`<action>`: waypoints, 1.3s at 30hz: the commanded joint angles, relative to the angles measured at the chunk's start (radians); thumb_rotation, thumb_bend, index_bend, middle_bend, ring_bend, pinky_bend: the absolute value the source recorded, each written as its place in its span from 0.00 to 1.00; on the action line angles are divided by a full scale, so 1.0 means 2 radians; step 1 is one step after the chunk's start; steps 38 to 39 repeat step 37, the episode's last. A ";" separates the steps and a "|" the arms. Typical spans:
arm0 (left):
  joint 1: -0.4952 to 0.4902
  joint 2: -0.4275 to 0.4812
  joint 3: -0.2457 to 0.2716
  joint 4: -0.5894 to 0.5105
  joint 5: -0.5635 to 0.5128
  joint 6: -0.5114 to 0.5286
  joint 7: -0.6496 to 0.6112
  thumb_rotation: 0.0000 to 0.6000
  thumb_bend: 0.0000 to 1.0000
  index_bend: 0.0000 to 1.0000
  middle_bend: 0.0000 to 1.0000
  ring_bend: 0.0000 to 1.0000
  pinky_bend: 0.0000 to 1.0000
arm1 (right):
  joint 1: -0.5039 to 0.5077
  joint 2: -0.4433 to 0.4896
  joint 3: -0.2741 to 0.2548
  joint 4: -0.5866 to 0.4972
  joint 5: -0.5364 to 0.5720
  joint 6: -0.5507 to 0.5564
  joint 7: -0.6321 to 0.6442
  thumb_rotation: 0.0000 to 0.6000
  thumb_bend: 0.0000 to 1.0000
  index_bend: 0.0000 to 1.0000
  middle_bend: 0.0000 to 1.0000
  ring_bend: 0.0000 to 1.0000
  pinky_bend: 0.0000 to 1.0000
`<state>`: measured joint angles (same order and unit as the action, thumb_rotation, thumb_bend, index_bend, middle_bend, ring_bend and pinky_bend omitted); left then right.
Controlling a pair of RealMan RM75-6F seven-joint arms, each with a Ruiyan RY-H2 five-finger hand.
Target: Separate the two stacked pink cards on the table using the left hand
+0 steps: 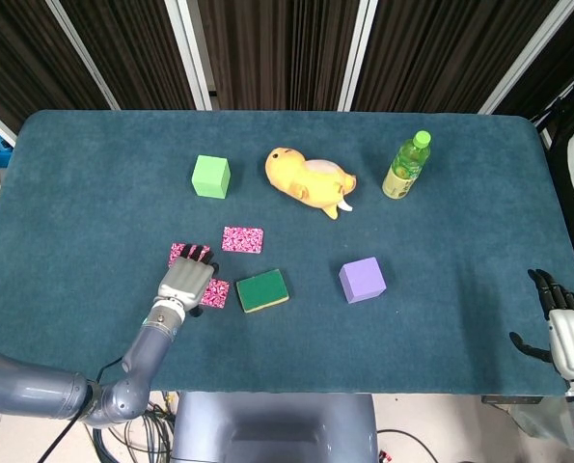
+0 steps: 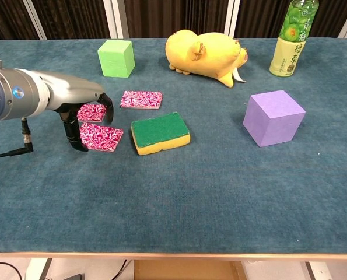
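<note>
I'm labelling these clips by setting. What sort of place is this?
Probably a robotics lab: a teal cloth-covered table before dark pleated curtains, with assorted test props such as a green foam cube and a yellow plush toy.

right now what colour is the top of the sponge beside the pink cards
Dark green, over a yellow base; the sponge shows best in the chest view.
</note>
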<state>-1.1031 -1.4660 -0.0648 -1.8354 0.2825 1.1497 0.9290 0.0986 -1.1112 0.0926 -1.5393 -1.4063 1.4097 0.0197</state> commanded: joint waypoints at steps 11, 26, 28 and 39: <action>0.064 0.126 -0.031 -0.080 0.141 -0.016 -0.133 1.00 0.17 0.23 0.13 0.00 0.00 | 0.001 0.000 0.002 0.001 0.007 -0.004 -0.003 1.00 0.20 0.05 0.08 0.15 0.22; 0.304 0.311 0.103 -0.120 0.514 0.089 -0.359 1.00 0.17 0.17 0.08 0.00 0.00 | 0.005 -0.015 0.005 0.007 0.006 -0.001 -0.024 1.00 0.20 0.05 0.08 0.15 0.22; 0.367 0.300 0.132 -0.063 0.577 0.153 -0.404 1.00 0.16 0.16 0.08 0.00 0.00 | 0.004 -0.018 0.008 0.010 0.005 0.007 -0.022 1.00 0.20 0.05 0.08 0.15 0.22; 0.433 0.252 0.116 0.072 0.598 0.212 -0.510 1.00 0.16 0.15 0.08 0.00 0.00 | 0.004 -0.021 0.009 0.015 0.005 0.007 -0.020 1.00 0.20 0.05 0.08 0.15 0.22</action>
